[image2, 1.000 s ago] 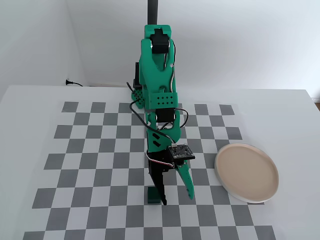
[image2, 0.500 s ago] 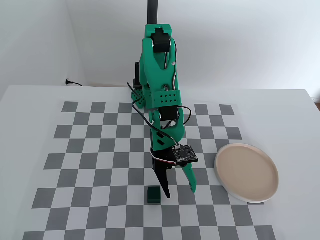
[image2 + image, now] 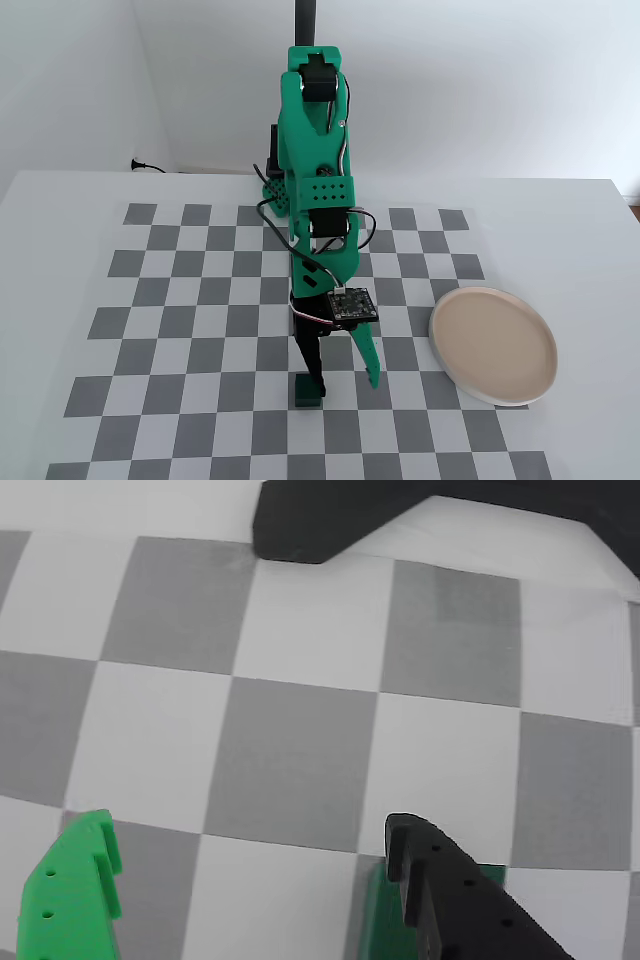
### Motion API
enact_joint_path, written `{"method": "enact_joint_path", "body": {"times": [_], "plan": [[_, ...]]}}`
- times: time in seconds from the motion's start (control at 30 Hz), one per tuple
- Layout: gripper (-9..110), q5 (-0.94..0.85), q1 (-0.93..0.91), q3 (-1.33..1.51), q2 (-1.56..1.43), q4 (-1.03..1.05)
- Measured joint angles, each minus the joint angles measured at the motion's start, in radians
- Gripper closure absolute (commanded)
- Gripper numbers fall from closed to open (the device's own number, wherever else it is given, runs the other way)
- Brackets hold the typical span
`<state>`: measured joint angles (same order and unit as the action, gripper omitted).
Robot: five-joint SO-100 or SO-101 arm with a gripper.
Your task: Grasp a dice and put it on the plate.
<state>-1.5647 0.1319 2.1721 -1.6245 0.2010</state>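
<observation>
Two fingers of the gripper stand wide apart, holding nothing. One black finger hovers over the dice, which sits square to the checkerboard near its front edge, outside the gap. Well apart, the plate lies by the right edge.

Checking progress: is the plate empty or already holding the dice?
Empty. The plate shows a bare inside; the dice sits on the checkerboard.

Swung back left in the fixed view since half a second ago: hand lower again, black finger now over the dice, covering its upper right part. Forearm drawn in slightly, circuit board higher than before.
</observation>
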Motion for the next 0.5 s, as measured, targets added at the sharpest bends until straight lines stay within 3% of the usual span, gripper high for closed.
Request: {"method": "enact_joint_path", "body": {"times": [0.5], "plan": [[78,-0.023,-0.107,0.000,0.000,-0.008]]}}
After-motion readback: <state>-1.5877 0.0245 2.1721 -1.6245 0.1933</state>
